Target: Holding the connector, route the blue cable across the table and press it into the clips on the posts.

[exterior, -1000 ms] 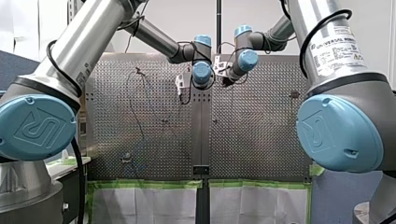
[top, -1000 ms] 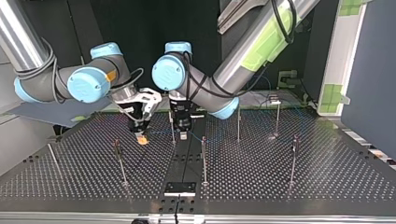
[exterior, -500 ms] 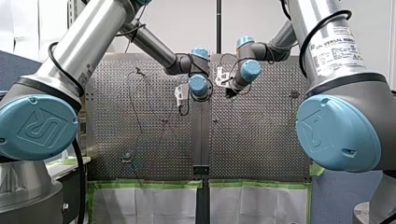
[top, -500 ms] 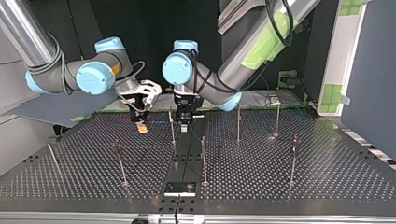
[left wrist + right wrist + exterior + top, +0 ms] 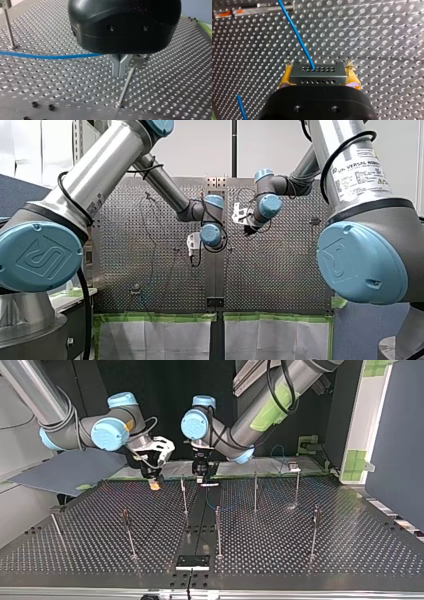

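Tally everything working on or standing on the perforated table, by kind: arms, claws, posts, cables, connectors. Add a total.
2 arms: left arm, right arm
2 claws: left claw, right claw
7 posts
1 blue cable
1 connector
Total: 13

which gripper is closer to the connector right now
Right. My right gripper is clamped on the connector, with its yellow pads on either side. My left gripper is apart from it, shut on the blue cable further along.
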Robot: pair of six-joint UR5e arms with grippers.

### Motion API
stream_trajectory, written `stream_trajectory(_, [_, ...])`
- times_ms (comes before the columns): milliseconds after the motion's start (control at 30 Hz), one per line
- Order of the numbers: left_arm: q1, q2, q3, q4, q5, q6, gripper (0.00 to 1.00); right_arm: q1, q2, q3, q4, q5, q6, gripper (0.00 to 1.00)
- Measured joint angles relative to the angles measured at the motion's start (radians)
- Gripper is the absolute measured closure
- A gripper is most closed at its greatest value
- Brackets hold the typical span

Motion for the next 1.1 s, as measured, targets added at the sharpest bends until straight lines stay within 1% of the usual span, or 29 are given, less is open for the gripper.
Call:
stream_trajectory(133, [0.0,-0.001,-0.034,0.034,0.005,-0.002,1.0,0.0,0.0,0.024,-0.008,0.014,-0.015,1.0])
stream_trajectory(333, [-0.001,-0.001,-0.093,0.085,0.01,-0.008,1.0,-0.004,0.001,0.042,-0.019,0.018,-0.023,1.0])
stream_trajectory(467, [0.001,-0.001,-0.129,0.108,0.014,-0.012,1.0,-0.01,0.002,0.059,-0.045,0.018,-0.04,1.0])
stream_trajectory(600, [0.006,-0.002,-0.156,0.136,0.033,-0.016,1.0,-0.015,0.009,0.068,-0.073,0.017,-0.045,1.0])
stream_trajectory(733, [0.008,-0.002,-0.153,0.151,0.062,-0.018,1.0,-0.019,0.033,0.073,-0.082,0.016,-0.047,1.0])
stream_trajectory(867, [0.007,-0.003,-0.131,0.156,0.087,-0.024,1.0,-0.021,0.063,0.076,-0.085,0.014,-0.051,1.0])
stream_trajectory(1100, [0.013,-0.005,-0.088,0.147,0.099,-0.038,1.0,-0.033,0.077,0.076,-0.112,0.011,-0.046,1.0])
